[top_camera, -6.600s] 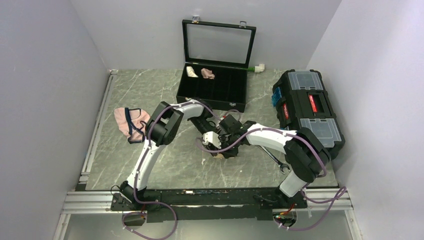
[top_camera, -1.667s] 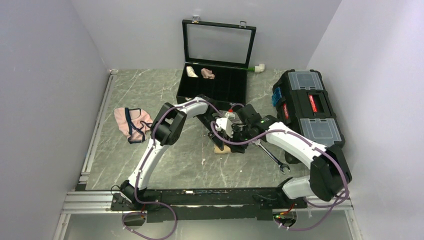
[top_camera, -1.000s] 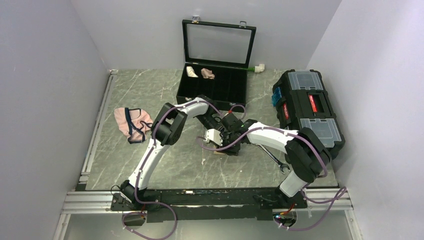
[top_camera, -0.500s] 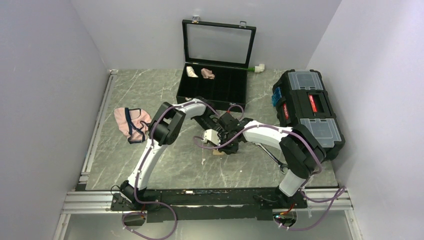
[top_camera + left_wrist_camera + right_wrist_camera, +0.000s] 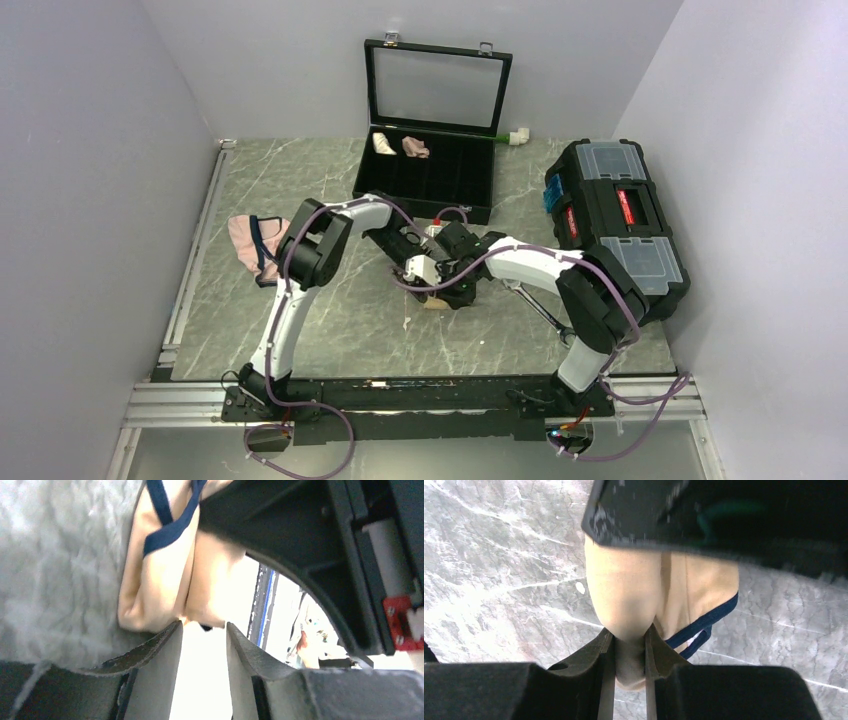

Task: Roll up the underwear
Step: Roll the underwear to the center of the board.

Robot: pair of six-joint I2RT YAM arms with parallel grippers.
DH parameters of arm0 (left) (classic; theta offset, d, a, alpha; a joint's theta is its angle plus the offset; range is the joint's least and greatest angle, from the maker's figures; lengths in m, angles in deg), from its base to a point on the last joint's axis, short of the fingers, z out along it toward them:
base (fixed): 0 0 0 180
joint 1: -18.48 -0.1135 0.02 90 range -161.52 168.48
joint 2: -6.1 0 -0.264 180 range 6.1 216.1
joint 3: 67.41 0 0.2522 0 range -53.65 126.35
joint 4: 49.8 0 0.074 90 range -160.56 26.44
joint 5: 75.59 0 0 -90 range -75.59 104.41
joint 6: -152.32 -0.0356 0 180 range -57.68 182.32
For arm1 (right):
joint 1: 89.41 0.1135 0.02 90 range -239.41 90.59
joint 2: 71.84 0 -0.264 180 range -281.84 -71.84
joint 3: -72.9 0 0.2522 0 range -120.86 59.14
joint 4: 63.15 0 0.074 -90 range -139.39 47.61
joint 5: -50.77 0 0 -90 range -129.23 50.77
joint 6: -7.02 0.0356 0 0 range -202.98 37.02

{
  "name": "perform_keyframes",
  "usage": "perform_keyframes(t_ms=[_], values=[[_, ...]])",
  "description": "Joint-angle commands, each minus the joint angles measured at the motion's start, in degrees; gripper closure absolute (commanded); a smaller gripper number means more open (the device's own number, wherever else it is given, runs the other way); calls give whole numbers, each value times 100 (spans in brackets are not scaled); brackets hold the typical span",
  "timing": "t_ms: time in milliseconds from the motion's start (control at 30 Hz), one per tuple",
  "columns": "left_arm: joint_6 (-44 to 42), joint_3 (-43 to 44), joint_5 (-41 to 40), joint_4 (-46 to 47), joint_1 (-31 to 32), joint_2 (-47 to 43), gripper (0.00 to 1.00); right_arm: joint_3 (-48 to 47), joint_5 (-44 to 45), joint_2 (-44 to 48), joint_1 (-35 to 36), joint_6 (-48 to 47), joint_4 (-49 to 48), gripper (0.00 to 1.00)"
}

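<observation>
The underwear (image 5: 435, 301) is a bunched tan fabric with navy edging, lying on the marble table mid-front. In the right wrist view my right gripper (image 5: 626, 639) is shut on a fold of the underwear (image 5: 634, 587), with the navy edging trailing to the right. In the top view the right gripper (image 5: 441, 289) sits right over the cloth. My left gripper (image 5: 408, 263) is just beyond it. In the left wrist view the left gripper (image 5: 204, 628) is open with nothing between its fingers; the underwear (image 5: 162, 580) lies at its tips, touching the left fingertip (image 5: 167, 635).
An open black case (image 5: 424, 188) at the back holds a cream roll (image 5: 382, 143) and a pink roll (image 5: 415, 147). Pink underwear (image 5: 258, 245) lies at the left. A black toolbox (image 5: 615, 220) stands at the right, with a wrench (image 5: 546, 318) in front of it.
The right gripper has come back left and down onto the underwear. The left arm's elbow has swung left and its gripper has shifted slightly toward the back.
</observation>
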Motion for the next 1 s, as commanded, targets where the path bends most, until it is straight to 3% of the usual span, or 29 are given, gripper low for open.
perform_keyframes(t_ms=[0, 167, 400, 600, 767, 967], values=[[-279, -287, -786, 128, -318, -322, 54, 221, -269, -439, -124, 34, 611, 100], [28, -949, -592, 606, -708, -961, 53, -48, -671, -592, -289, -71, 922, 100], [1044, -2619, -953, 2442, -1396, -2613, 53, -1046, -1588, -1303, -671, -536, 1943, 100], [774, -3695, -1382, 3252, -1635, -4194, 52, -2564, -2204, -2597, -1054, -1182, 3247, 100], [257, -4380, -1994, 3795, -1154, -5244, 51, -3319, -2582, -3304, -1190, -1474, 3983, 100], [-266, -4763, -3439, 4562, 402, -5802, 48, -3747, -2658, -3701, -1193, -1592, 4344, 99]])
